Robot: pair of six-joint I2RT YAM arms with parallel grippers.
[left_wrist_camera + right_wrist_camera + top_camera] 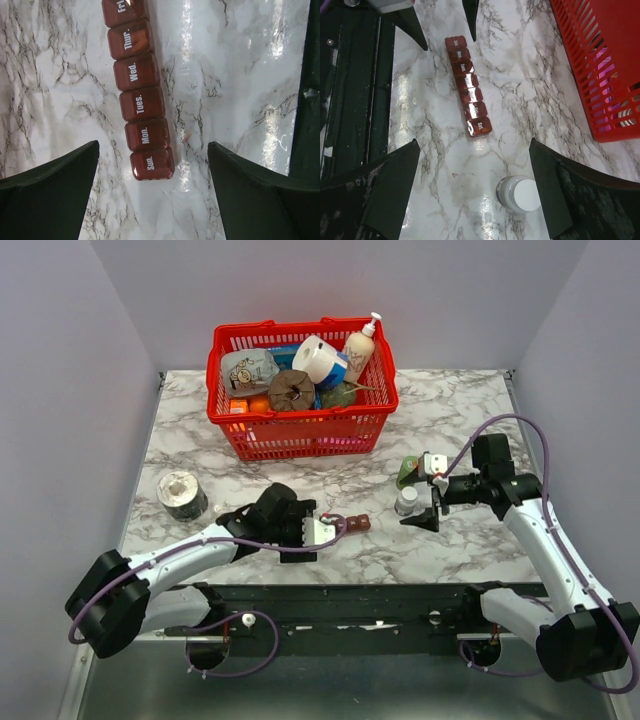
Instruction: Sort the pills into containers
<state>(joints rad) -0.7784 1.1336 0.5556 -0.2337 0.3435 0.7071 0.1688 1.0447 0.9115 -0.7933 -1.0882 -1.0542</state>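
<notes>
Left gripper [152, 146]: jaws stood wide apart, holding nothing. Containers [142, 102]: red-brown strip lay flat on marble table [240, 75], Sun. end between the fingers, then Mon., Tues., Wed., Thur., Fri. Right gripper [474, 144]: likewise spread, strip lying beyond it.

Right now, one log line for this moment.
left gripper open, astride Sun end of containers, not touching | right gripper open, empty, near white-capped bottle | visible lids shut
</notes>
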